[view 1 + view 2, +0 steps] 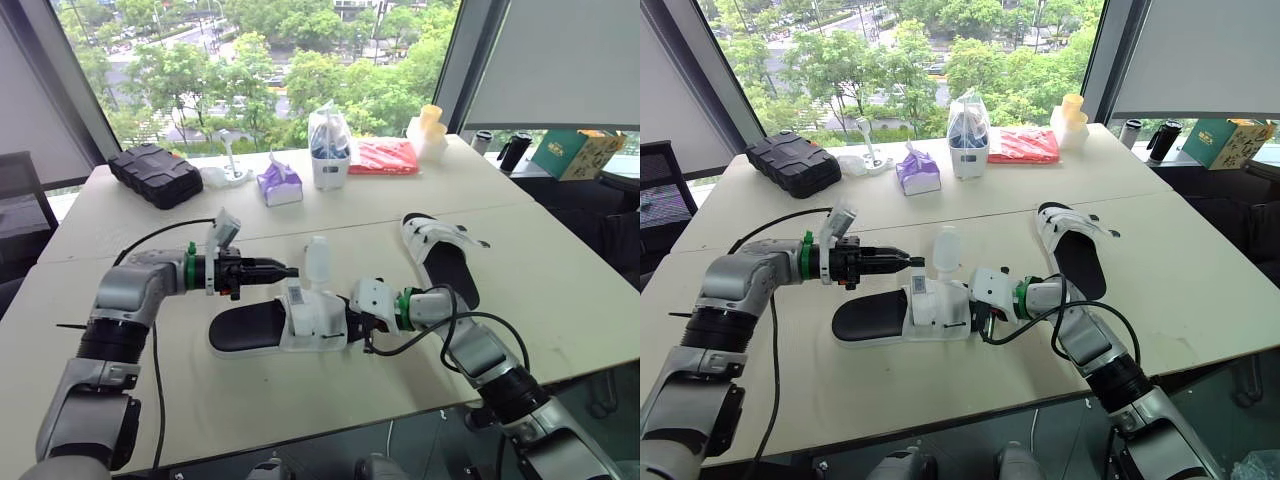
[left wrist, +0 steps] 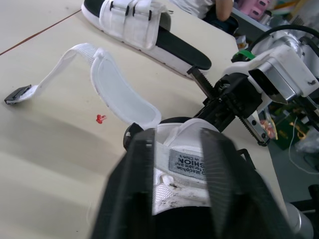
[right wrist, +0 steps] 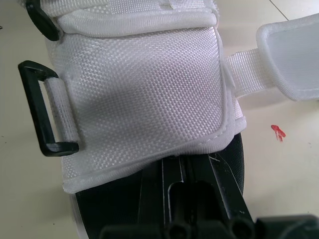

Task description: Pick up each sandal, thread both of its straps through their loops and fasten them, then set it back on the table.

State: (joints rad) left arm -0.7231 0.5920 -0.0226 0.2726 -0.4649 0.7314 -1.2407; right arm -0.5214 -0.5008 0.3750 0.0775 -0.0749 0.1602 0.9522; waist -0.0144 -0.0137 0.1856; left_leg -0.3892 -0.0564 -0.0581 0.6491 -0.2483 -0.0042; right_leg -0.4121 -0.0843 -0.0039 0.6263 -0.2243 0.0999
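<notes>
Left eye view: the tabletop [image 1: 560,300] carries the near sandal [image 1: 250,325] flat at centre, with the far sandal [image 1: 447,262] apart to the right and further back. The left gripper [image 1: 283,271] is over the white upper, fingers open around its labelled flap [image 2: 187,164]. The right gripper [image 1: 352,322] is at the toe end, fingers drawn together on the near sandal's sole by the upper's edge. The padded strap [image 2: 119,92] lies loose on the tabletop, and the black loop [image 3: 40,107] sits at the upper's side.

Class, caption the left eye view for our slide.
Left gripper and right gripper at near sandal, strap raised; second sandal beyond.

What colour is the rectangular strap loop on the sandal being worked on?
Black. The loop on the sandal shows best in the right wrist view.
</notes>
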